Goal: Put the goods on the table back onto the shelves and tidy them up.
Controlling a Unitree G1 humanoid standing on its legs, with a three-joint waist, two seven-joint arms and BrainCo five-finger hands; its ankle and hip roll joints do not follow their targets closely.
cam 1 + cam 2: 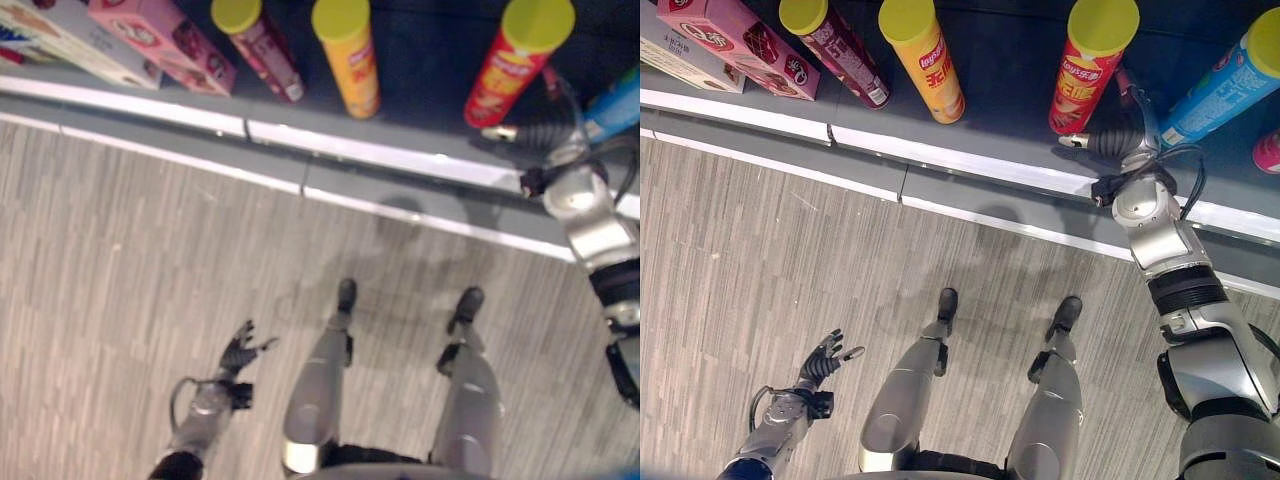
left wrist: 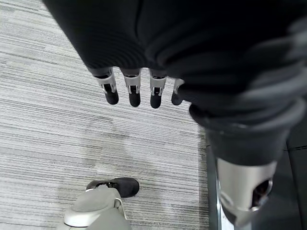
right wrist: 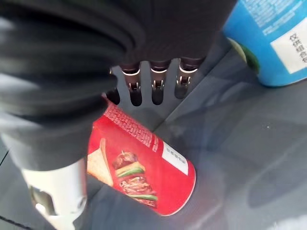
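Observation:
A red chip can (image 1: pixel 1090 70) with a yellow lid stands on the dark shelf (image 1: pixel 1010 110). My right hand (image 1: pixel 1125 130) reaches onto the shelf just right of the can's base, between it and a blue can (image 1: pixel 1225 80). In the right wrist view its fingers (image 3: pixel 153 91) are straight and curl round nothing; the red can (image 3: pixel 144 167) sits close beside the palm and the blue can (image 3: pixel 273 38) on the other side. My left hand (image 1: pixel 823 362) hangs low over the floor, fingers relaxed and empty, and its fingers (image 2: pixel 134 91) show the same in the left wrist view.
Further left on the shelf stand a yellow can (image 1: pixel 925 65), a dark red can (image 1: pixel 840 50) and a pink box (image 1: pixel 740 40). A pink item (image 1: pixel 1268 150) peeks in at the far right. The shelf's pale front edge (image 1: pixel 970 165) runs across above striped grey carpet (image 1: pixel 760 260).

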